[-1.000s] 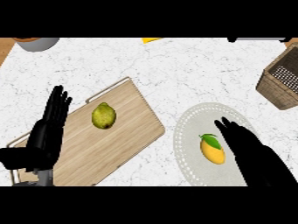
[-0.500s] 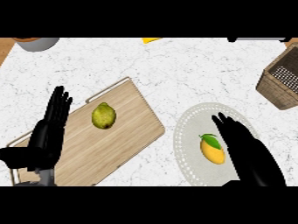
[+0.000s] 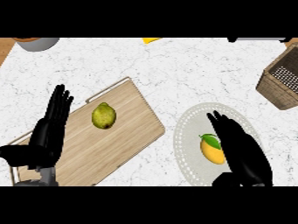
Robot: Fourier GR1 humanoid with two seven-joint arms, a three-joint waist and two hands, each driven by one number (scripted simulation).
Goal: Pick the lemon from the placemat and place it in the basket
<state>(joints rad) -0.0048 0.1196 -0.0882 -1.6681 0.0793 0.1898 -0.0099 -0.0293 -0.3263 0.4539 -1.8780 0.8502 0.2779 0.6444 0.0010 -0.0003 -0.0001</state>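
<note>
The right robot hand (image 3: 243, 146), fingers straight and spread, is hovering over the round placemat (image 3: 185, 144), just beside the yellow lemon (image 3: 212, 149) lying on it. The left robot hand (image 3: 48, 131) is resting open by the wooden board (image 3: 125, 135). The basket (image 3: 290, 78) is sitting well apart on the table (image 3: 177, 65)

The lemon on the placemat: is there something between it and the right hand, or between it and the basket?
Nothing visible. The right hand hovers open beside the lemon on the round placemat, almost touching it. From there to the basket at the upper right, only bare counter shows.
</note>
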